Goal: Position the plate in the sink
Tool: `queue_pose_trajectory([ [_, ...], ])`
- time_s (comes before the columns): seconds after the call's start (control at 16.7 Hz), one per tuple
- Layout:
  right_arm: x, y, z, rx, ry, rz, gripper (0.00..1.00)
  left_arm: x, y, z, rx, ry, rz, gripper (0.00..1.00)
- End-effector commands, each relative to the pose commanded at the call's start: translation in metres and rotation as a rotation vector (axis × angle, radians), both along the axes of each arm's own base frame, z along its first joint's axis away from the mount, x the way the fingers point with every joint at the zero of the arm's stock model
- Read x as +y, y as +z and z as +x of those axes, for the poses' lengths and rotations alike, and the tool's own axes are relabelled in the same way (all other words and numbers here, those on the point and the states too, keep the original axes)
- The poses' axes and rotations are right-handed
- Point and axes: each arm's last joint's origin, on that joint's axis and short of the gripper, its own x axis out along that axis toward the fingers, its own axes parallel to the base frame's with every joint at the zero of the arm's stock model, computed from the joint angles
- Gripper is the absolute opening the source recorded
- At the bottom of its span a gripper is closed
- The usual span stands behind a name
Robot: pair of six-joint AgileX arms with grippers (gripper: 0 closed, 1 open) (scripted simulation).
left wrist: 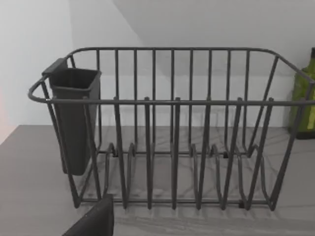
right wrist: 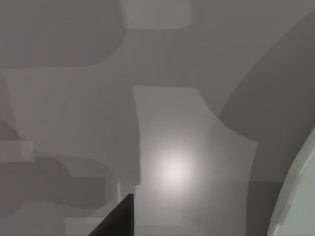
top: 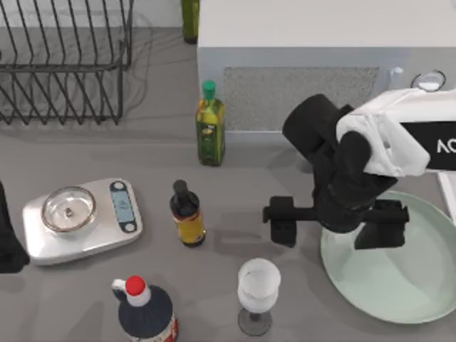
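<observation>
A dark wire dish rack [left wrist: 172,128] stands upright on the grey bench [left wrist: 29,187], in front of a pale wall. A dark cutlery cup [left wrist: 74,118] hangs on the rack's end at nine o'clock. At three o'clock, behind the rack's wires, stands a green bottle [left wrist: 306,98]. At seven o'clock a dark part of the left hand [left wrist: 93,221] juts in.

Overhead view down on table [top: 85,299]; left wrist toward rack [left wrist: 172,147]; right wrist near tabletop.
</observation>
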Motion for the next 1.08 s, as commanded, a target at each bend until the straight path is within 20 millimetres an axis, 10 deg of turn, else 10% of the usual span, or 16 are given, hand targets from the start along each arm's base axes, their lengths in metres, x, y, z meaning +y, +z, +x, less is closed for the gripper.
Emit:
queue_pose_trajectory([
  [0.54, 0.0, 0.0, 0.0, 0.0, 0.0, 0.0, 0.02, 0.0, 0.0, 0.0, 0.0, 0.0, 0.0, 1.0],
  [1.02, 0.0, 0.0, 0.0, 0.0, 0.0, 0.0, 0.0, 0.0, 0.0, 0.0, 0.0, 0.0, 0.0, 1.0],
  [1.08, -0.005, 0.034, 0.004, -0.096, -0.009, 0.043, 0.0, 0.0, 0.0, 0.0, 0.0, 0.0, 0.0, 1.0],
])
